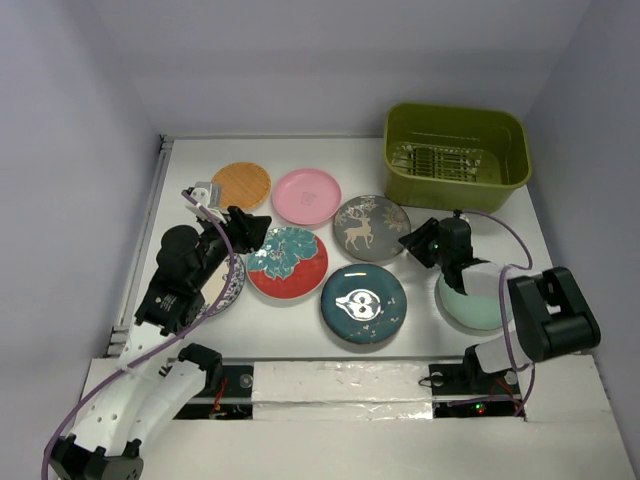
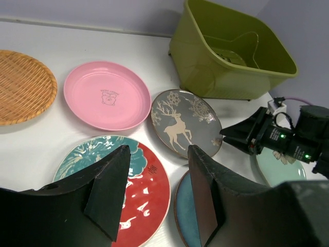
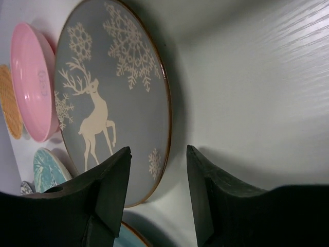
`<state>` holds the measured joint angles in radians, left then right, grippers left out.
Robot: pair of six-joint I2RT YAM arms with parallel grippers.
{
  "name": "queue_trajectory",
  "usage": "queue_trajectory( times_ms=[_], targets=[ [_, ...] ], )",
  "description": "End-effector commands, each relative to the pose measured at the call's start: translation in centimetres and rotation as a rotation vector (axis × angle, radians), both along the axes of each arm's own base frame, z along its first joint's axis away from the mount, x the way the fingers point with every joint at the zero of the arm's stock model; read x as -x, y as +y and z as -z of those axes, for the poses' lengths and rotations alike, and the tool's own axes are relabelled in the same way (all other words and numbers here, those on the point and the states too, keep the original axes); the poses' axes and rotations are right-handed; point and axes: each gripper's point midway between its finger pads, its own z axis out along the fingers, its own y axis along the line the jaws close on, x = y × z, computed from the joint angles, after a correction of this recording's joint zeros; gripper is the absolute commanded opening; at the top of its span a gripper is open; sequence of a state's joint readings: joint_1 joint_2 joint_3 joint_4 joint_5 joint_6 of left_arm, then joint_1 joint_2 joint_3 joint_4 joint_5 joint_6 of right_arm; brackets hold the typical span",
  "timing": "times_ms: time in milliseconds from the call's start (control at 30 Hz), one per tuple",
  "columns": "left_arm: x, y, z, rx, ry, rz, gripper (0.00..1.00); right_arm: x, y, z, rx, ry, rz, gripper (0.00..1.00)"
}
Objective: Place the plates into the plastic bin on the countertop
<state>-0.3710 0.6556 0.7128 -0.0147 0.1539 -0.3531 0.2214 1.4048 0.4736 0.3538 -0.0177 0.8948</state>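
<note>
The olive-green plastic bin (image 1: pixel 452 190) is recorded at the far right corner of the white bench (image 1: pixel 300 150), with a wire rack (image 1: pixel 437 160) seated inside it. All seven plates are observed lying flat on the bench, outside the bin.

The wood-tan plate (image 1: pixel 241 185) and pink plate (image 1: pixel 306 196) are placed side by side toward the far edge. The grey deer plate (image 1: pixel 370 228) is set near the centre, with the red-teal floral plate (image 1: pixel 290 265) and dark teal plate (image 1: pixel 363 303) nearer the near edge. The mint green plate (image 1: pixel 468 310) is located by the right edge, partly covered by the right arm. The white blue-rimmed plate (image 1: pixel 230 285) is largely hidden under the left arm, toward the left edge.

The left claw (image 2: pixel 157 190) is held above the floral plate, moderately open and holding nothing. The right claw (image 3: pixel 157 190) is positioned low at the deer plate's rim, moderately open. Contact with the rim cannot be established, and nothing is gripped.
</note>
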Motion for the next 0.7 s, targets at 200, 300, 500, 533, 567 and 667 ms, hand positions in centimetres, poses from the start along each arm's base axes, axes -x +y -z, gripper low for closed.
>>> queue_trajectory(
  times_ms=[200,300,500,533,567,667],
  targets=[
    [0.0,0.3,-1.3,0.012,-0.049,-0.009,0.47,-2.2,2.1,0.8,-0.159,-0.08,-0.016,0.51],
    [0.1,0.0,-1.4,0.013,-0.052,0.003,0.47,-2.3,2.0,1.5,-0.171,-0.1,-0.004,0.45],
    [0.1,-0.1,-1.4,0.012,-0.053,0.006,0.46,-2.8,1.6,1.3,-0.184,-0.11,0.037,0.29],
    [0.2,0.0,-1.5,0.014,-0.057,0.005,0.47,-2.6,1.5,1.4,-0.186,-0.104,0.046,0.16],
    [0.2,0.0,-1.5,0.013,-0.058,0.005,0.46,-2.5,1.3,1.4,-0.185,-0.106,0.052,0.09],
    [0.2,0.1,-1.5,0.012,-0.058,0.002,0.46,-1.8,0.8,0.7,-0.175,-0.13,0.063,0.0]
  ],
)
